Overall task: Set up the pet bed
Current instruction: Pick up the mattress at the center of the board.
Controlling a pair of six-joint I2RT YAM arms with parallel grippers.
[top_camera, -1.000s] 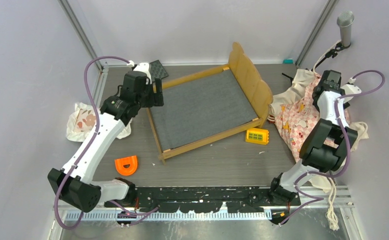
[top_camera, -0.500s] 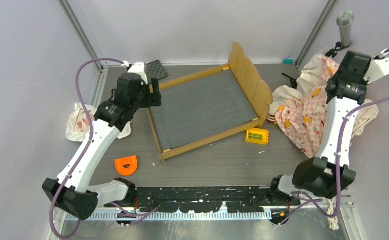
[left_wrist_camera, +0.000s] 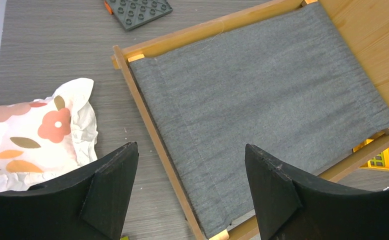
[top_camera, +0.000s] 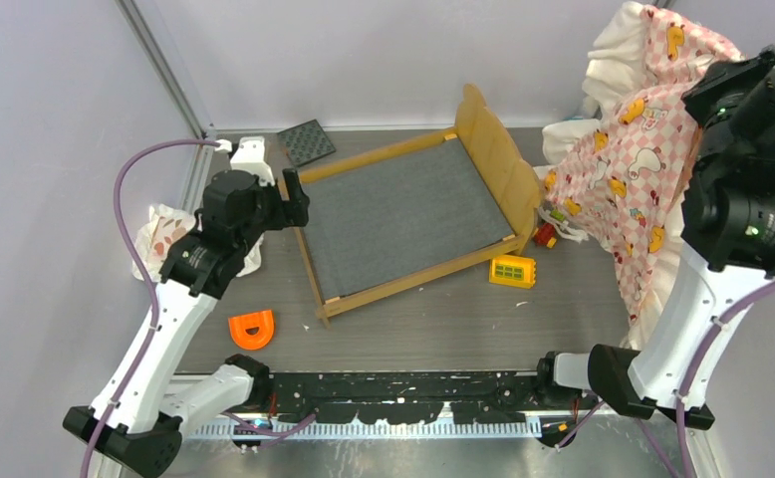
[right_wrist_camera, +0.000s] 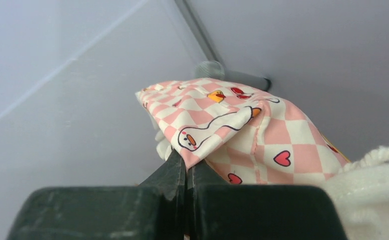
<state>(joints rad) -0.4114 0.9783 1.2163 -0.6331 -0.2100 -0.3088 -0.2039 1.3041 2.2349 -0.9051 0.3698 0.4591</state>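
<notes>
The pet bed [top_camera: 403,214], a tan wooden frame with a wavy headboard and a bare dark grey mattress panel, lies at an angle mid-table. My left gripper [top_camera: 294,202] hovers open over its left foot corner, and the bed [left_wrist_camera: 262,100] fills the left wrist view past the open left gripper [left_wrist_camera: 190,147]. My right gripper [top_camera: 707,95] is raised high at the far right, shut on the pink-checkered ruffled sheet [top_camera: 643,149], which hangs down from it. In the right wrist view the gripper [right_wrist_camera: 185,162] pinches a corner of the sheet [right_wrist_camera: 242,130].
A floral ruffled pillow [top_camera: 169,239] lies left of the bed, under my left arm. An orange piece [top_camera: 252,329] sits near the front left. A yellow brick [top_camera: 513,270] and a small red toy [top_camera: 544,235] lie by the bed's right side. A dark studded plate [top_camera: 307,141] rests at the back.
My right gripper shut on the sheet and lifted it from the table high into the air, uncovering the red toy. The left arm drew back slightly toward the left, still open.
</notes>
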